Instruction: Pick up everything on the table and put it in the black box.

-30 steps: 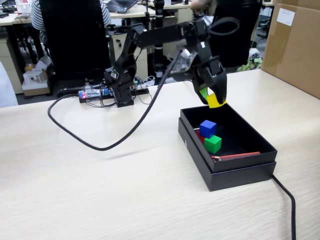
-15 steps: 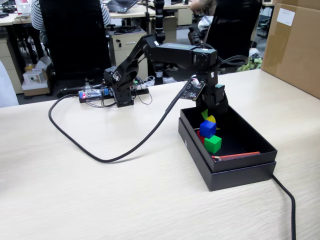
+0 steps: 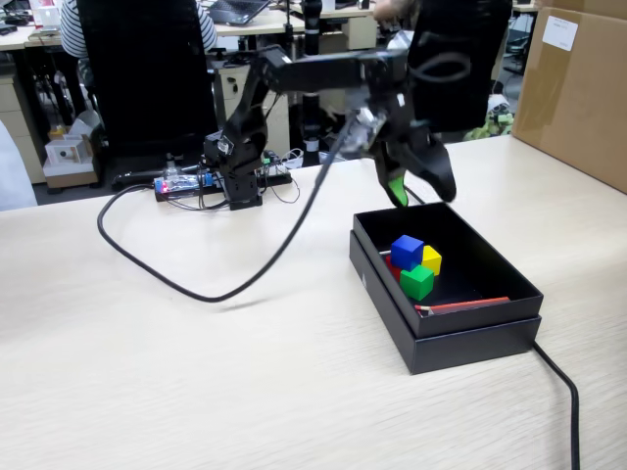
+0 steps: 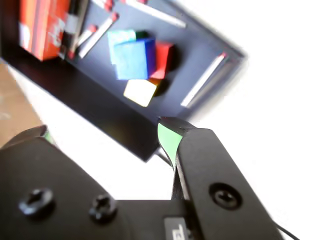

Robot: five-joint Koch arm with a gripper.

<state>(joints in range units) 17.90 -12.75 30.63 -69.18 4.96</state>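
Observation:
The black box (image 3: 460, 335) sits on the table at the right of the fixed view. Inside it the blue cube (image 3: 407, 251) rests on top of the red cube (image 3: 393, 266), with the yellow cube (image 3: 431, 259) and green cube (image 3: 417, 282) beside them. A red-orange packet lies in the box. My gripper (image 3: 423, 192) hangs above the box's far edge, open and empty. In the wrist view the box (image 4: 90, 95) holds the blue cube (image 4: 132, 59), red cube (image 4: 164, 59), yellow cube (image 4: 140, 92) and green cube (image 4: 120, 37); my gripper (image 4: 107, 132) has its jaws wide apart.
A large brown carton (image 3: 578, 93) stands at the right back. A black cable (image 3: 196, 279) loops across the table from the arm's base (image 3: 235, 166); another cable (image 3: 563, 392) runs off past the box's near right corner. Chairs and desks stand behind the table.

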